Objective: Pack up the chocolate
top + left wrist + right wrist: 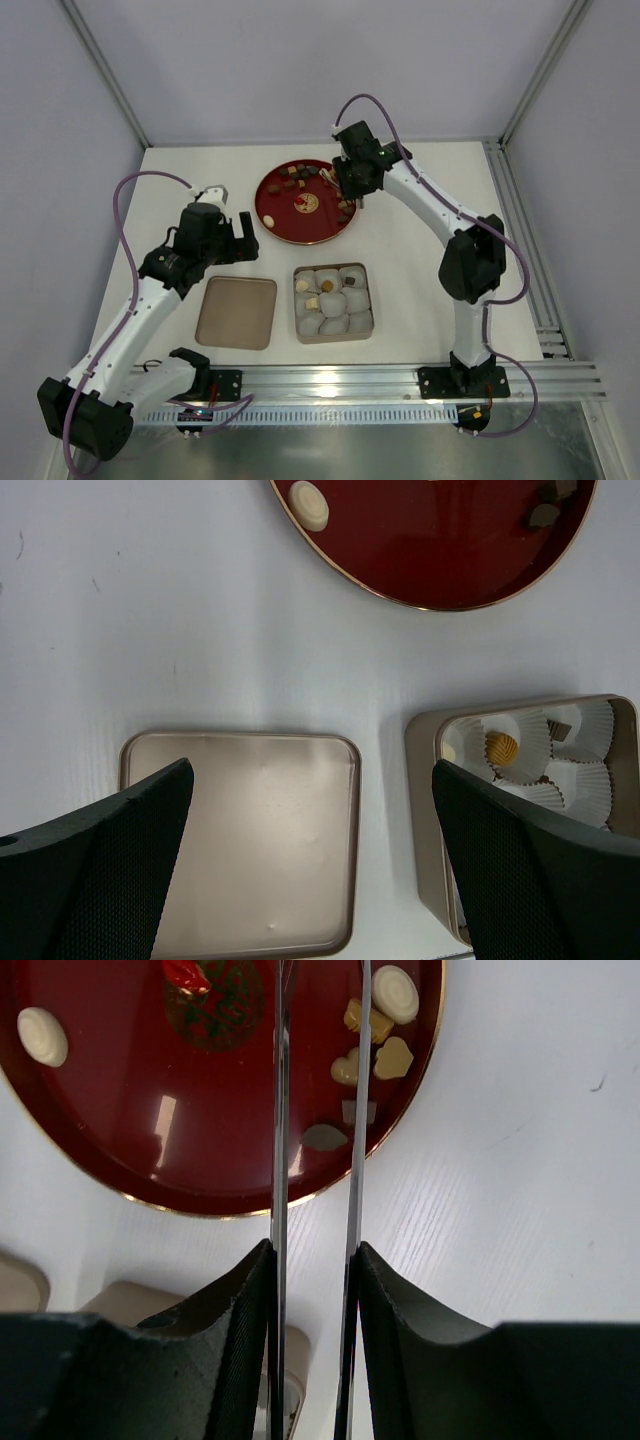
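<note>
Chocolate pieces (392, 1058) lie scattered on the red plate (278, 216), and a few sit in the paper cups of the square tin (424, 780) nearby. The right gripper (313, 1255) hangs over the plate's rim, clamped on metal tweezers (279, 1140) whose blades stand slightly apart; whether their tips hold anything I cannot tell. The left gripper (312, 770) hovers wide open and empty above the flat lid (250, 840)

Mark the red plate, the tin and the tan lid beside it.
red plate (283, 220): top external view, bare red surface at its lower left.
tin (422, 820): left wrist view, its left wall.
tan lid (237, 312): top external view, its centre.
</note>
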{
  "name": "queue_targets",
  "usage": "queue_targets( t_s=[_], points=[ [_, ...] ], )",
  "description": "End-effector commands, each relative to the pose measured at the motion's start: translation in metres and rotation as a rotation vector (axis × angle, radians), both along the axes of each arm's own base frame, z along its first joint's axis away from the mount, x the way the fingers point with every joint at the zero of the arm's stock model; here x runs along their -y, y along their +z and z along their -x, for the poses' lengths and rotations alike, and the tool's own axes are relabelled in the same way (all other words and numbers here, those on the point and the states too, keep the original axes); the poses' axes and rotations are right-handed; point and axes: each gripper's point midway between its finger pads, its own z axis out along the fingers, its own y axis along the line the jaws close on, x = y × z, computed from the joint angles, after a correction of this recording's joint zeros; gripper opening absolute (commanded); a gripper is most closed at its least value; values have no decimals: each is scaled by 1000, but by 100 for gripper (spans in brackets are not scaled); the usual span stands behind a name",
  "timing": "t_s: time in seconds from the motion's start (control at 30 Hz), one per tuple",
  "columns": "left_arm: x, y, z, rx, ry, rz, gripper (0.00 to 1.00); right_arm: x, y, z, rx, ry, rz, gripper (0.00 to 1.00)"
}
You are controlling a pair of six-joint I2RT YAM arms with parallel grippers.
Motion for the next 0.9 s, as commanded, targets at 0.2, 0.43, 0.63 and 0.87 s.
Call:
queue_targets(
  t_s=[0.2, 0.43, 0.63, 0.87],
  points=[
    [1, 13, -5, 32, 7, 18, 100, -7, 3, -43, 42, -12, 25, 40],
    [1, 13, -5, 33, 6, 19, 100, -9, -16, -43, 6, -11, 29, 40],
    [1, 12, -5, 31, 4, 16, 100, -14, -29, -44, -15, 1, 27, 40],
    [1, 12, -5, 31, 6, 15, 99, -15, -37, -48, -30, -3, 26, 40]
  ],
)
